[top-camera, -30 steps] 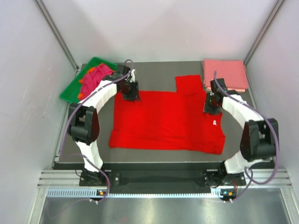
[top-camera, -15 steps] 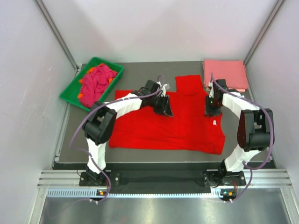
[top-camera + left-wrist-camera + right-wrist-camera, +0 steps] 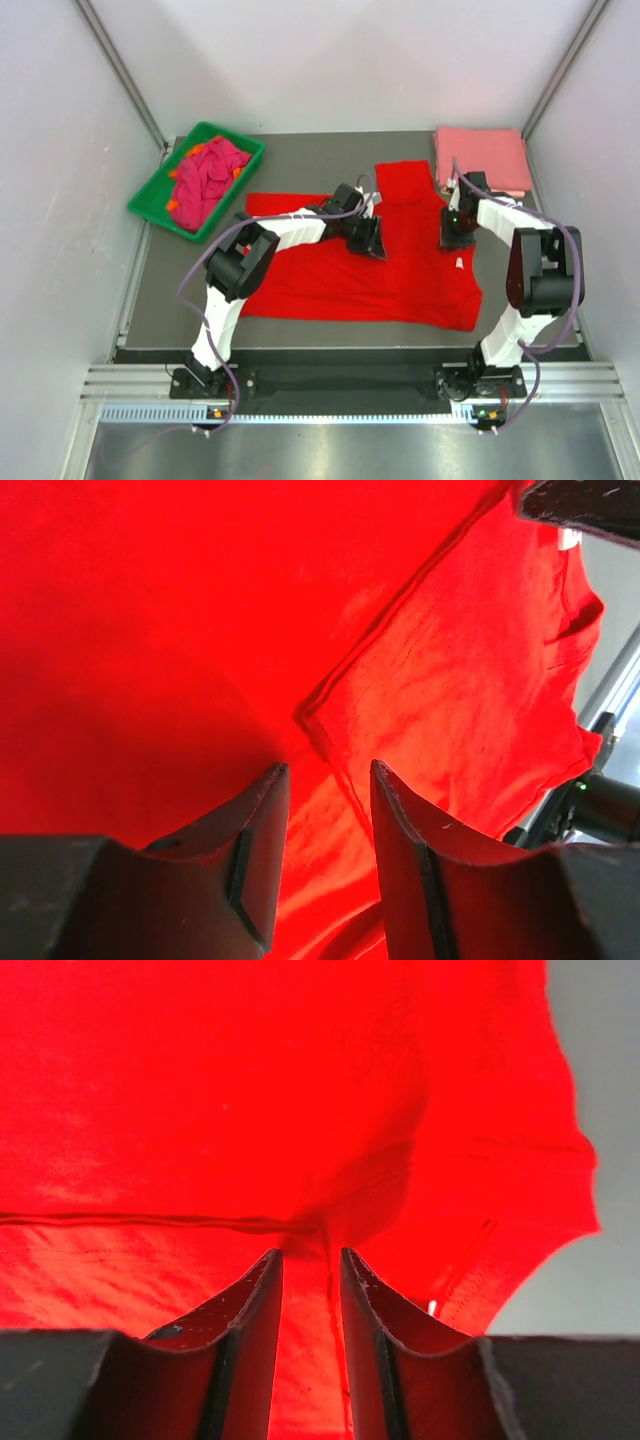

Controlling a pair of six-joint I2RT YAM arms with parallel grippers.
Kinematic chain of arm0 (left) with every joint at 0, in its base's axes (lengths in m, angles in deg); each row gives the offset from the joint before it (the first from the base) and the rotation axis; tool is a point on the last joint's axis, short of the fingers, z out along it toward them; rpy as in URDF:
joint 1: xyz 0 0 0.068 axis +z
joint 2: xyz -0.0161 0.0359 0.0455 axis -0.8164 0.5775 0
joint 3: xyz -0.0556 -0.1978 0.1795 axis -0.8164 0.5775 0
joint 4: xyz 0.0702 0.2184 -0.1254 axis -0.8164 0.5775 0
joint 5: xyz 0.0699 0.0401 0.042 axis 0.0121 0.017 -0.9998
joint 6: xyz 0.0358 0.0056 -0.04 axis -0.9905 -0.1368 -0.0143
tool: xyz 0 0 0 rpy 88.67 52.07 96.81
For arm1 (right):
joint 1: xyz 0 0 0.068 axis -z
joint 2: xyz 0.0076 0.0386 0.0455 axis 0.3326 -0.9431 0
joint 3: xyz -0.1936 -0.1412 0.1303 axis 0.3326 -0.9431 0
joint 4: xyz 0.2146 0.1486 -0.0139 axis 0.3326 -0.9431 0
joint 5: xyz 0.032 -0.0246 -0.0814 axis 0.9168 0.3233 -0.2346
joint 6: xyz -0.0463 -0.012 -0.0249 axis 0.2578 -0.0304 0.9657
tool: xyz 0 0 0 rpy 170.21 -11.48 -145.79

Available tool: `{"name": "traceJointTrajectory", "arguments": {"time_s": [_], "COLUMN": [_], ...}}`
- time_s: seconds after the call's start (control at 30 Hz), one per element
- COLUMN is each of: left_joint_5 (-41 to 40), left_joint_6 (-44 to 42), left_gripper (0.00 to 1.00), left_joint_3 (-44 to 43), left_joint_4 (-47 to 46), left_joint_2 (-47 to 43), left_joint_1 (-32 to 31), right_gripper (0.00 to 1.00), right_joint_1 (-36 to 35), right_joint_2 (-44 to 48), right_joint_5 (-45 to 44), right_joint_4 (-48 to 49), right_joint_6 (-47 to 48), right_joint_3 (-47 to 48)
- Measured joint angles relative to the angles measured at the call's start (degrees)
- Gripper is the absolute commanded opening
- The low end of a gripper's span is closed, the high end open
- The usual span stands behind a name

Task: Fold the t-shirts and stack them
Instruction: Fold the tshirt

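Observation:
A bright red t-shirt (image 3: pixel 340 275) lies spread flat on the dark table, its small white neck label (image 3: pixel 459 263) near the right side. My left gripper (image 3: pixel 372 243) hovers low over the shirt's upper middle. In the left wrist view it (image 3: pixel 325 770) stands open, with a sleeve hem on the red cloth (image 3: pixel 200 630) just ahead of its tips. My right gripper (image 3: pixel 452 238) sits at the shirt's upper right. In the right wrist view its jaws (image 3: pixel 308 1253) are still slightly apart over the red cloth (image 3: pixel 250 1080), just short of a seam.
A folded salmon pink t-shirt (image 3: pixel 480 158) lies at the back right corner. A green tray (image 3: pixel 150 198) at the back left holds crumpled magenta and orange t-shirts (image 3: pixel 205 170). White walls enclose the table on three sides.
My left arm has swung from the shirt's back left corner rightward to its upper middle. The right gripper has stayed at the upper right, its jaws narrowing slightly.

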Motion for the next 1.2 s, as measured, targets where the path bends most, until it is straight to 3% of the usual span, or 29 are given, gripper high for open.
{"name": "traceJointTrajectory", "arguments": {"time_s": [0.27,0.47,0.5,0.53,0.7,1.2], "left_joint_5": [-0.8,-0.2,0.0,0.0,0.2,-1.5], "left_joint_6": [0.2,0.5,0.6,0.7,1.1,1.8], "left_gripper": [0.44,0.41,0.4,0.36,0.0,0.0], "left_joint_3": [-3.0,-4.5,-4.8,-5.1,-5.9,-12.3], "left_joint_4": [-0.4,-1.3,-1.3,-1.3,-1.4,-0.6], "left_joint_2": [1.9,3.6,3.8,4.1,5.1,5.7], "left_joint_1": [-0.3,-0.5,-0.5,-0.6,-1.1,-1.3], "right_gripper": [0.27,0.11,0.04,0.0,0.0,0.0], "right_joint_1": [0.2,0.2,0.2,0.2,0.2,0.2], "right_joint_2": [-1.6,-1.6,-1.6,-1.6,-1.3,4.8], "right_joint_5": [0.8,0.7,0.6,0.6,0.5,-1.0], "right_joint_4": [1.3,2.1,2.1,2.2,2.3,3.9], "right_joint_6": [0.0,0.5,0.5,0.6,0.4,-0.2], "right_joint_3": [-0.3,-0.7,-0.7,-0.7,-0.8,-1.5]}}
